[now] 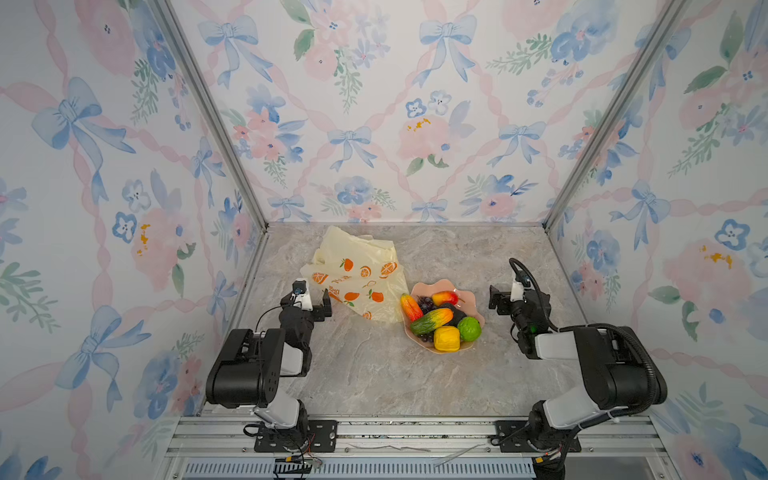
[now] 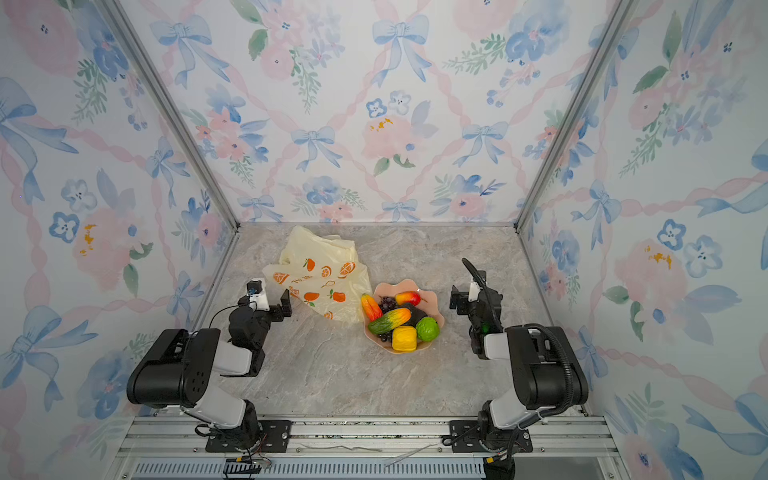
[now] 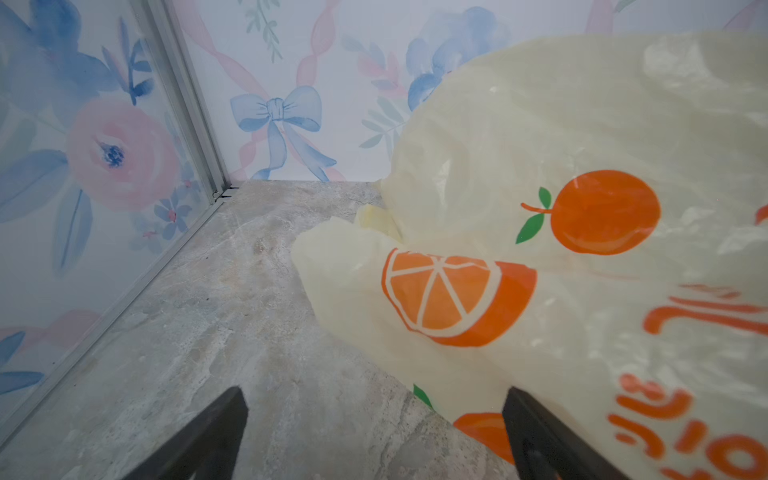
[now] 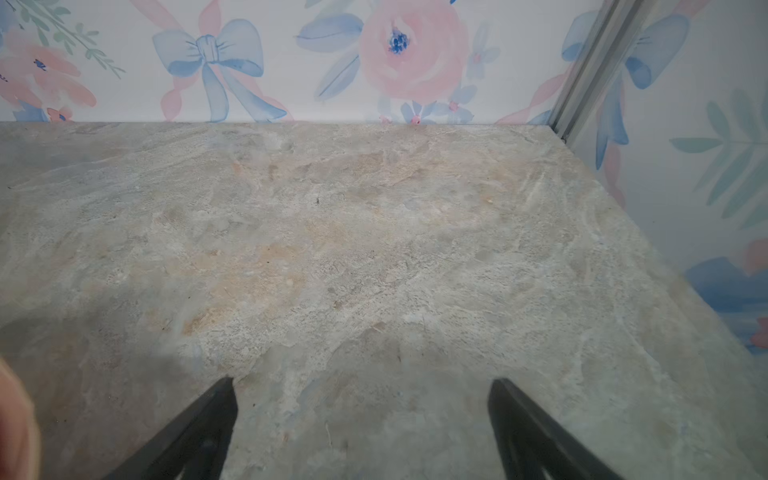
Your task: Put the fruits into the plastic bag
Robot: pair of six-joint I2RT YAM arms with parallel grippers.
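The plastic bag [image 1: 353, 270] [image 2: 320, 270] lies crumpled at the back left of the stone table, pale yellow with printed oranges. The fruits sit piled in a wavy pink dish [image 1: 440, 284] to the right of the bag: a lemon [image 1: 446, 338], a lime [image 1: 469, 328], a grape bunch [image 1: 424, 304], a mango [image 1: 444, 298] and a green-orange oblong piece [image 1: 430, 321]. My left gripper [image 1: 308, 302] [image 3: 374, 392] stands open at the bag's near left edge, holding nothing; the bag [image 3: 582, 249] fills the right part of the left wrist view. My right gripper [image 1: 509, 297] [image 4: 362, 382] is open over bare table, to the right of the dish.
Floral walls with aluminium posts [image 1: 208, 104] close in the table on three sides. A metal rail [image 1: 415, 432] carrying both arm bases runs along the front edge. Bare stone table [image 1: 374, 365] shows between the arms. A pink blur [image 4: 12, 415] sits at the right wrist view's edge.
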